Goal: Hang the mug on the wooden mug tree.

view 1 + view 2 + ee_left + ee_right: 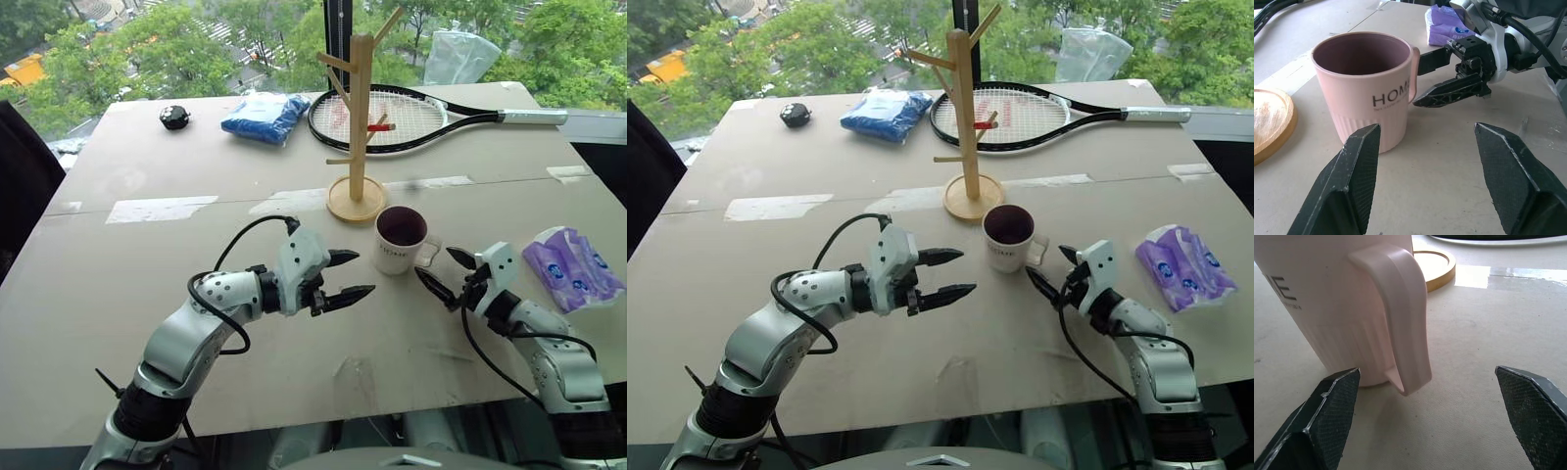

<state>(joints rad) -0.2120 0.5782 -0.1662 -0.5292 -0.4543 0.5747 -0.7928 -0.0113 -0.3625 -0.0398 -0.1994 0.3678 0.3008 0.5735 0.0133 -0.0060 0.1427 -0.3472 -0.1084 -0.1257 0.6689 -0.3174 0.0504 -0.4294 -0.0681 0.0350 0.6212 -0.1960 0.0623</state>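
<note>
Step in hand: pre-grasp. Mug (401, 239) upright mid-desk, just beside mug tree (358, 127) base. Right gripper (446, 273) jaws apart at handle; left gripper (350, 276) jaws apart, empty. Next: close right jaws on handle, lift to peg

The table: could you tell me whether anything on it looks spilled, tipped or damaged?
Nothing stands out. The mug stands upright beside the wooden mug tree, which is upright too, and no spill shows on the table.
</note>
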